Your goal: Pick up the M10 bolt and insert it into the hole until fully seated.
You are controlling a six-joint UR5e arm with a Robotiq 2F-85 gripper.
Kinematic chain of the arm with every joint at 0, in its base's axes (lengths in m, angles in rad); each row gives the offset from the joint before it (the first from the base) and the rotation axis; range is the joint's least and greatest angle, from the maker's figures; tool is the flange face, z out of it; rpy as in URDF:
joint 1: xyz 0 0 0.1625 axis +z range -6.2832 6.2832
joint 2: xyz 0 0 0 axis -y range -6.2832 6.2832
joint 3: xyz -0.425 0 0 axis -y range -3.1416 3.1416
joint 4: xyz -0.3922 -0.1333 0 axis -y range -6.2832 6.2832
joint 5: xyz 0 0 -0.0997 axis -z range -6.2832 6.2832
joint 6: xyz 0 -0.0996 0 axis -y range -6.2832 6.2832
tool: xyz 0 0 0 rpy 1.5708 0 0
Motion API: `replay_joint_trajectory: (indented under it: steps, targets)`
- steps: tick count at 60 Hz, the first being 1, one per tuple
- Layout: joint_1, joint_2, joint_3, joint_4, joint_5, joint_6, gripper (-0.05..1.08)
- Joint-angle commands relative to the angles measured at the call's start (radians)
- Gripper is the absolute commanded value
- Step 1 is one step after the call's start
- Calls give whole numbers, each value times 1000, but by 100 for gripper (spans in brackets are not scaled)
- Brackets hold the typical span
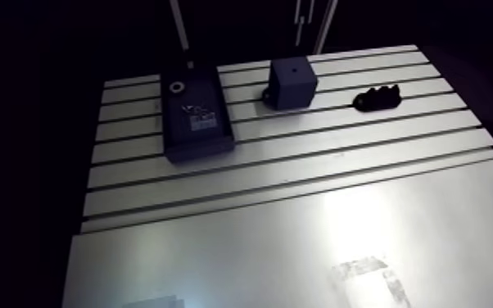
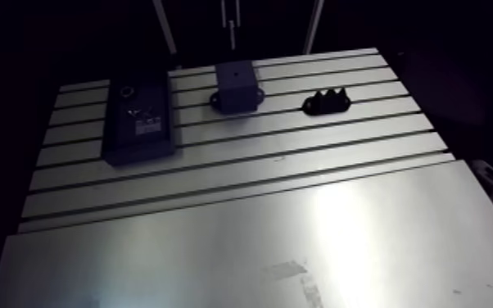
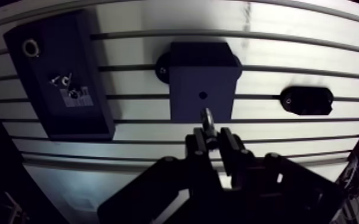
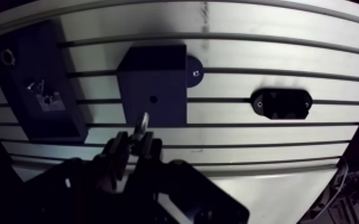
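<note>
**Bolt pinched in the claw, over the block, not yet in the hole**

You had one bolt (image 3: 207,119) in play. In the wrist view it stood out between the two fingertips of your gripper (image 3: 213,138), which was clamped on its lower end. Its free end showed against the top face of the block (image 3: 203,71), just on the gripper's side of the hole (image 3: 203,95) and outside it. Whether the bolt touched the block, you could not tell.

You had one block, dark and square-topped, with a single hole in its top face. Two rounded tabs (image 3: 163,70) stuck out at its base, one on the tray's side and one on the opposite side.

You had one tray (image 3: 92,122), dark and shallow, lying beside the block and apart from it. In it were one pale ring (image 3: 30,47) in a far corner, a small cluster of loose metal pieces (image 3: 65,82) near the middle, too small to count, and one pale label (image 3: 76,98) just beside them.

One low dark fixture (image 3: 306,100) sat alone on the block's other side, well apart from it.

All of it rested on the slotted table (image 1: 340,151), the three things in a row along its far part. Nearer the arm a smooth metal sheet (image 1: 241,254) covered the slots, with a bright glare on it.
</note>
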Motion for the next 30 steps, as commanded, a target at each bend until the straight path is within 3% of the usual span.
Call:
replay_joint_trajectory:
  steps: [1, 30]
  targets:
    - [1, 4, 11, -26, -8, 6, 108]
    - [18, -1, 42, -63, -6, 18, 108]
